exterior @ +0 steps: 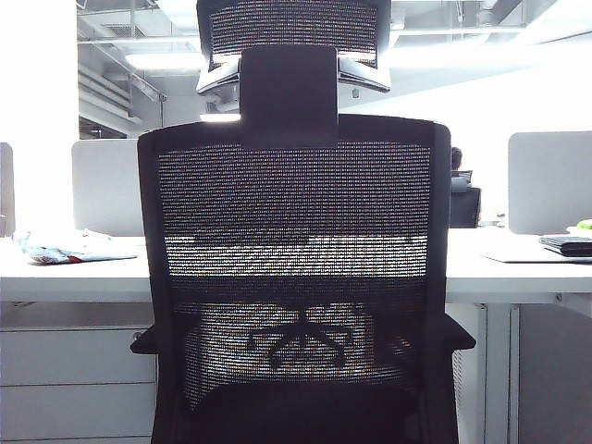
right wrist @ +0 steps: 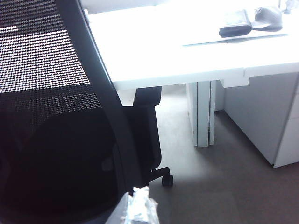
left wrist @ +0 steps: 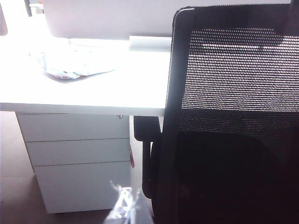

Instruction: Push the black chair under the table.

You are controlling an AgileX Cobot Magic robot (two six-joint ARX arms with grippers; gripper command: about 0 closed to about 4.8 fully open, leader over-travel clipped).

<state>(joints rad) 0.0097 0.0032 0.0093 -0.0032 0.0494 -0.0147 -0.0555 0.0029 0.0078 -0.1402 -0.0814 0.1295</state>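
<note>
No brand or label I can read anywhere from here. The black chair (exterior: pixel 296 277) fills most of my exterior view, its mesh back square to the camera and its headrest (exterior: pixel 292 32) cut off at the top; it's pulled up close to the surface (exterior: pixel 74 277), armrests (exterior: pixel 143 340) at about the edge. Through the mesh I can just make out a wheelbase. On the white top there's a crumpled wrapper (exterior: pixel 65 247) on the left and a dark wallet-like thing (exterior: pixel 566 245) on the right, too washed out to identify. The drawer unit (left wrist: pixel 77 161) sits left of the chair. Left gripper (left wrist: pixel 122 207) and right gripper (right wrist: pixel 138 207) only show as blurry pale tips beside the chair back's edges; both are shut on nothing.
</note>
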